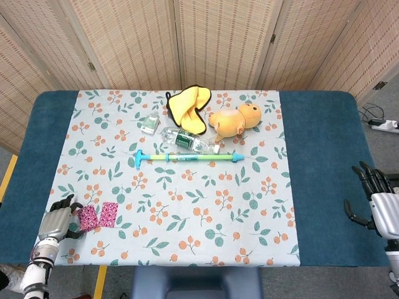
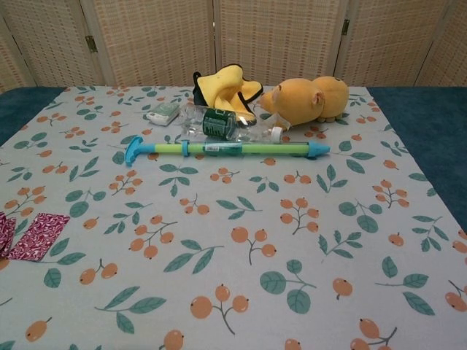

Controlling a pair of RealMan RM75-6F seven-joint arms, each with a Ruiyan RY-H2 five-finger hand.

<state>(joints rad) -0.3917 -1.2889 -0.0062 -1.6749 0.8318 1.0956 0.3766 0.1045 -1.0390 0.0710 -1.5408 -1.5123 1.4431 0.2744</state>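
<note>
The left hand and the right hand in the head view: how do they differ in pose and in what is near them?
The left hand has its fingers curled beside a magenta patterned cloth on the floral tablecloth. The right hand has its fingers spread apart over the blue table cover, with nothing close. The left hand is low over the table, the right hand well above it.
</note>
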